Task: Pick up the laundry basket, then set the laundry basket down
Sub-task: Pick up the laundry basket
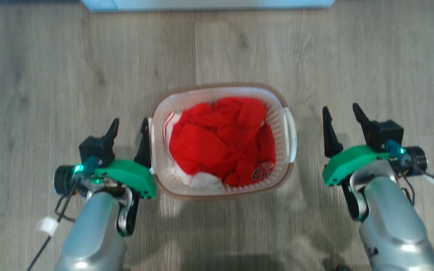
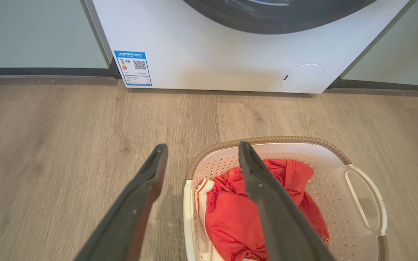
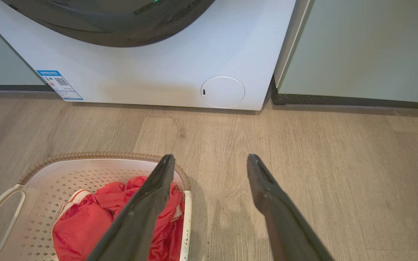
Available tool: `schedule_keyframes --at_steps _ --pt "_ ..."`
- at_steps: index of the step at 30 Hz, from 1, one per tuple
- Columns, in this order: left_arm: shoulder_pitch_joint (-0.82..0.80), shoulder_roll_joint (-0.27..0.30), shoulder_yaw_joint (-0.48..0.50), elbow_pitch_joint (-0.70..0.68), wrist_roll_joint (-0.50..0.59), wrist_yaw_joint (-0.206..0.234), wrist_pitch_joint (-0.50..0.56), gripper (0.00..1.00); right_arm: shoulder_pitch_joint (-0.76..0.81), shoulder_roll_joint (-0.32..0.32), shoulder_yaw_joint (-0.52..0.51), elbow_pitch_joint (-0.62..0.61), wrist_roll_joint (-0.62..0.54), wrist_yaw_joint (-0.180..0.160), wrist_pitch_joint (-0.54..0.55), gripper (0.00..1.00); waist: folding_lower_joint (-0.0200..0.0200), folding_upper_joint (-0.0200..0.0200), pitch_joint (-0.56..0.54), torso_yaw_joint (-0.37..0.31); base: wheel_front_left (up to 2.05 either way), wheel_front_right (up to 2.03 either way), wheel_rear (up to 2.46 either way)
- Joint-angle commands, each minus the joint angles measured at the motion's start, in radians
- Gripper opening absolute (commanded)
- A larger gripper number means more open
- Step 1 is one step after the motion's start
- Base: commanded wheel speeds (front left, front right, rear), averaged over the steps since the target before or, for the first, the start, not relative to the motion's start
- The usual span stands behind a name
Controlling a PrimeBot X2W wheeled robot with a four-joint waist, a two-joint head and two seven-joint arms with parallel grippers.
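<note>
**Basket grounded, jaws apart**

You see the laundry basket (image 1: 279, 124) on the wood floor (image 1: 51, 75), both grippers' jaws spread. The left gripper (image 1: 130, 122) is beside its left rim, hiding part of that side; contact is unclear. The right gripper (image 1: 340, 108) stands clear of it. Red clothing (image 1: 217, 143) covers its bottom.

Both arms reach forward, roughly parallel. The left gripper (image 1: 130, 126) holds its two dark fingers well apart, pointing ahead. The right gripper (image 1: 341, 111) is spread just as wide and sits slightly further forward. The silver left forearm (image 1: 92, 226) and right forearm (image 1: 390, 222) end in the green-cased left wrist (image 1: 130, 177) and right wrist (image 1: 349, 160).
</note>
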Motion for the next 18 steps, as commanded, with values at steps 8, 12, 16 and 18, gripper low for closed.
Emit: schedule_keyframes --at_steps 8,12,16,18 --pt "-0.115 0.006 -0.012 0.116 -0.048 0.011 -0.009 1.0 -0.106 -0.006 0.026 0.098 0.022 0.002 -0.013 1.0 -0.0003 0.0 0.174 0.016 0.0 0.0 0.0" --pt "-0.156 0.006 -0.033 0.165 -0.06 0.013 -0.009 1.0 -0.141 -0.006 0.033 0.134 0.026 0.002 -0.013 1.0 -0.0003 0.0 0.228 0.018 0.0 0.0 0.0" --pt "-0.197 0.006 -0.051 0.227 -0.08 0.014 -0.009 1.0 -0.172 -0.006 0.042 0.168 0.035 0.002 -0.013 1.0 -0.0003 0.0 0.279 0.02 0.0 0.0 0.0" --pt "-0.22 0.006 -0.057 0.261 -0.089 0.019 -0.009 1.0 -0.188 -0.006 0.048 0.18 0.037 0.002 -0.013 1.0 -0.0003 0.0 0.303 0.022 0.0 0.0 0.0"
